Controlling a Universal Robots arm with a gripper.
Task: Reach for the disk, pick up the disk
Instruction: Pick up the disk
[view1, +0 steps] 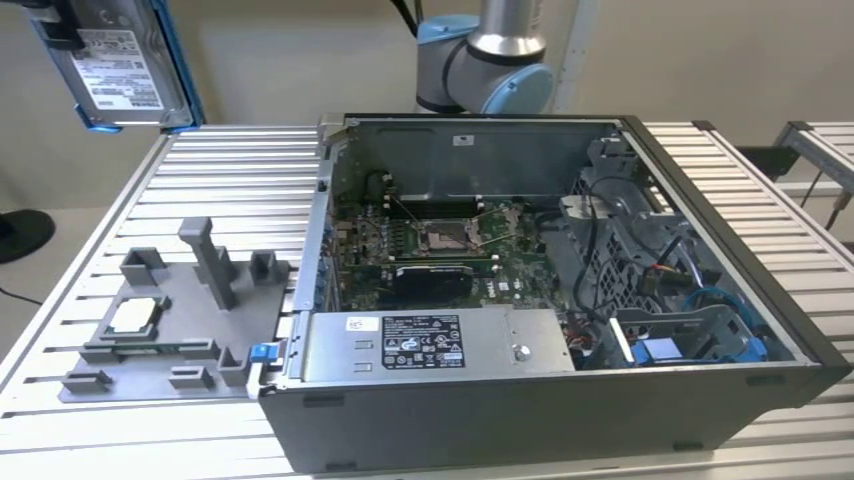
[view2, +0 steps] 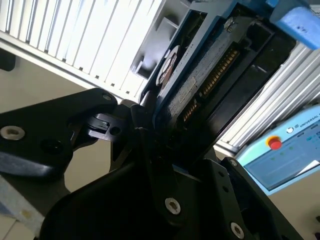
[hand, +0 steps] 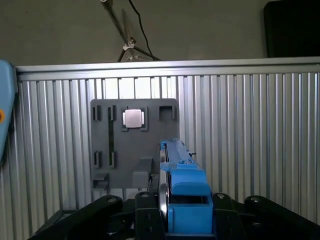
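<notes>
The disk (view1: 120, 60) on edge, aloft, tight in the closed pincer (hand: 184, 201).

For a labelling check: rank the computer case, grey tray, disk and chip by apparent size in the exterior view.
computer case
grey tray
disk, held aloft, maybe nearer the camera, so this rank is unsure
chip

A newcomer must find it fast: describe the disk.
From the open computer case on the slatted table, look up past the table's far corner on the exterior view's left. The disk hangs there, clamped in the end effector. Flat, silver, white-labelled and blue-framed, it differs from the small bare square chip on the grey fixture.
</notes>
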